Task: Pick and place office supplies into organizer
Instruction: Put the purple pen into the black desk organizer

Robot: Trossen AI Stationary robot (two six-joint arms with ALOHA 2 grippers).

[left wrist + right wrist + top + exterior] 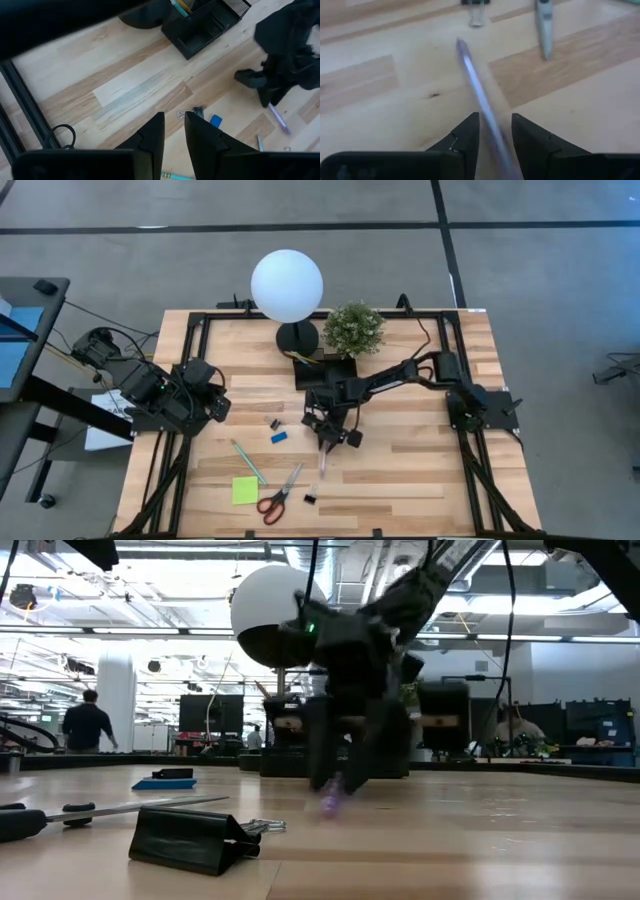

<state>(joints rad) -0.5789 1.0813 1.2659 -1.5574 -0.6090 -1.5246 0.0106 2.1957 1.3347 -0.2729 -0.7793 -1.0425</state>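
A purple pen [470,70] lies lengthwise between the fingers of my right gripper [495,117], which is part open around it at mid-table [325,438], in front of the black organizer [335,370]. My left gripper [174,117] waits above the table's left side [215,408] with a narrow gap and nothing between its fingers. On the wood lie a blue eraser [279,437], a teal pencil [248,461], a lime sticky pad [245,490], red-handled scissors [280,495] and two black binder clips [273,422] [310,498]. My right gripper has the purple pen's shaft [490,120] between its two parted fingers. The fingers slant down from the far side and lie along the pen. The pen's free end [331,802] points toward the near edge; whether it rests on the wood I cannot tell.
A lamp with a white globe [287,285] and a round black base [297,337] stands at the back, beside a small potted plant [353,328]. Bare wood spreads over the table's right half [430,460].
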